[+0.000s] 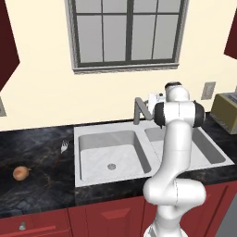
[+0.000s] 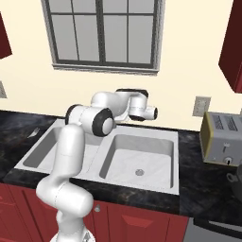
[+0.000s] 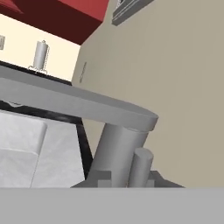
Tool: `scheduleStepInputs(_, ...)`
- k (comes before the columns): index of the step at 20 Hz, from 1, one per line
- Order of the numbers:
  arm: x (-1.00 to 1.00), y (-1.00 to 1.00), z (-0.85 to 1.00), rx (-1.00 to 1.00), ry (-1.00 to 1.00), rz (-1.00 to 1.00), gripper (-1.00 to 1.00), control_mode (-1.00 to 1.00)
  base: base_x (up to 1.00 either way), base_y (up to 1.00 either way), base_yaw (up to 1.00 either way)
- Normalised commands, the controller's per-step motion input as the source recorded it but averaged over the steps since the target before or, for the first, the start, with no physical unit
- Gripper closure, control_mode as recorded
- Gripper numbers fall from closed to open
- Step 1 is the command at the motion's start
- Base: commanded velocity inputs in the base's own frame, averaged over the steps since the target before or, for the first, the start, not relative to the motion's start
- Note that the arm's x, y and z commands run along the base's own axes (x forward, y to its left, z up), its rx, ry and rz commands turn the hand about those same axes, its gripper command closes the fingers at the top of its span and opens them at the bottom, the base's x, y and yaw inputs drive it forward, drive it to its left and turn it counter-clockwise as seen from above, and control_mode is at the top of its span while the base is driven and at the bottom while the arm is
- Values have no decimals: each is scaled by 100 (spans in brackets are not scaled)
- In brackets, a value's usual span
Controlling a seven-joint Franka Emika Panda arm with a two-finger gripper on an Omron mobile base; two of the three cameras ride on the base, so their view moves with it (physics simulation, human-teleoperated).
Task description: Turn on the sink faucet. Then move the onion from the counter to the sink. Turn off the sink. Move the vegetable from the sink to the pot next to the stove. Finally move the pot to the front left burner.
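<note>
The arm's forearm hides the hand at the faucet [image 1: 139, 111], so whether the fingers are open or closed cannot be told. The black veined worktop [image 1: 32, 152] holds a pale double sink [image 1: 109, 157] under a window [image 1: 127, 32]. The small tan onion [image 1: 21, 173] lies on the worktop, well left of the sink.

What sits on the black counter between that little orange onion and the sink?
In the left base view, a small silvery fork lies on the glossy black counter between the round tan-orange onion and the pale grey sink, close to the sink's edge.
</note>
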Motion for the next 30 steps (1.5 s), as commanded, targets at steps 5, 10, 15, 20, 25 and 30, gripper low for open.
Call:
scheduleStepInputs(5,12,0,0,0,0,-13,100,-100,0,0,0)
scheduleStepInputs(10,1,-6,0,0,0,-18,100,-100,0,0,0)
scheduleStepInputs(15,0,-26,0,0,1,-14,100,-100,0,0,0)
scheduleStepInputs(20,2,-25,-9,0,5,-5,100,-100,0,0,0)
scheduleStepInputs(25,11,-42,-6,1,1,0,100,-100,0,0,0)
scheduleStepInputs(30,6,-65,-9,2,0,0,100,-100,0,0,0)
